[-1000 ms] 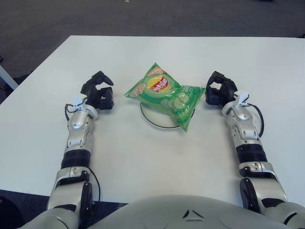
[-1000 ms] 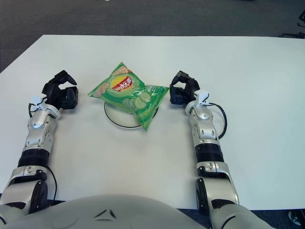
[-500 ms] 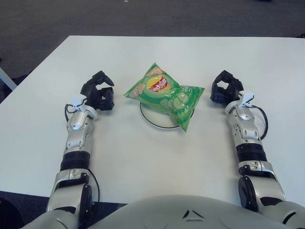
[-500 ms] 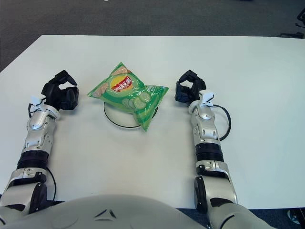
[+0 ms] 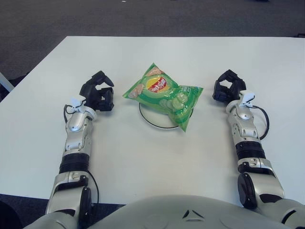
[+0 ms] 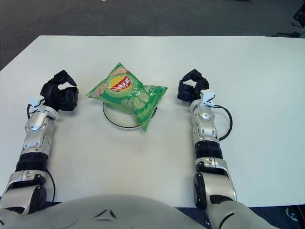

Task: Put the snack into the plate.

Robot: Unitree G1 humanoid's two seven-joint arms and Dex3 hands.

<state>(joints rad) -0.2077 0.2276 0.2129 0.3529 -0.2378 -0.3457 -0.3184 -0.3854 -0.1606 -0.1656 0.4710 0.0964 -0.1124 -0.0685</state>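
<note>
A green snack bag (image 5: pixel 163 94) with a red and yellow logo lies on a white plate (image 5: pixel 152 117) with a dark rim, at the table's middle. The bag covers most of the plate and overhangs it at the left and right. My left hand (image 5: pixel 97 93) rests on the table left of the plate, fingers curled, holding nothing. My right hand (image 5: pixel 228 88) rests on the table right of the bag, fingers curled, holding nothing, a short gap from the bag's right corner.
The white table (image 5: pixel 152 157) spreads wide around the plate. Dark carpet floor (image 5: pixel 143 16) lies beyond its far edge. My torso shows at the bottom of the view.
My right hand has moved to the right, away from the bag's corner. The bag, plate and left hand have stayed in place.
</note>
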